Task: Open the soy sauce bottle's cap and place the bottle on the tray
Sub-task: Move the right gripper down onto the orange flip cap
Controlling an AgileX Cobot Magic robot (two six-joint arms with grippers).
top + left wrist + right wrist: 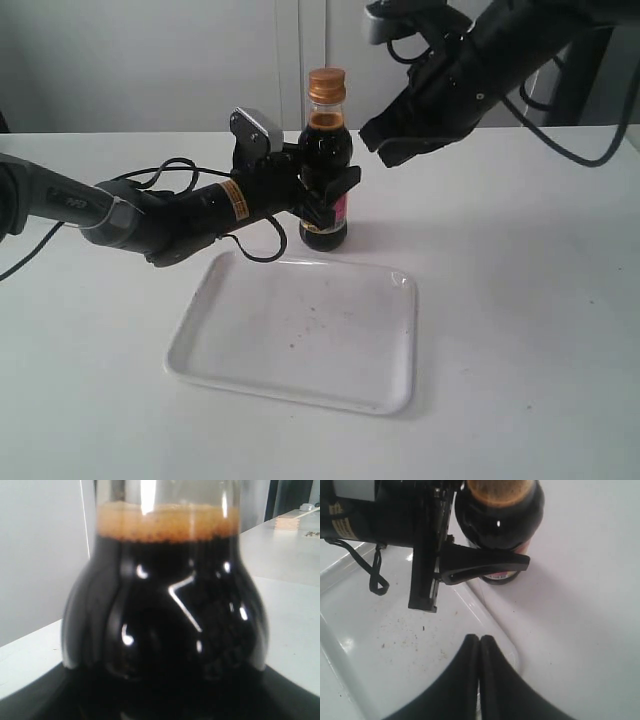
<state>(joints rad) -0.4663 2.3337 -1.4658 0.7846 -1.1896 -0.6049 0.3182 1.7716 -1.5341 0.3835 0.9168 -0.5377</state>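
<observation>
The soy sauce bottle (325, 140) stands upright on the white table just behind the tray's far rim, full of dark liquid with foam at the neck. Its orange-gold cap (327, 84) is down on the top. My left gripper (325, 195) comes in from the left and is shut on the bottle's body over the label. In the left wrist view the bottle (165, 620) fills the frame. My right gripper (385, 145) hangs shut and empty, up and to the right of the bottle's shoulder, apart from it. Its closed tips (480, 639) hover over the tray (395, 645) corner.
The white tray (395, 405) lies in front of the bottle, with small dark specks on its floor. A cable (250, 245) loops under the left arm over the tray's far edge. A small wooden block (287, 521) sits far back on the table.
</observation>
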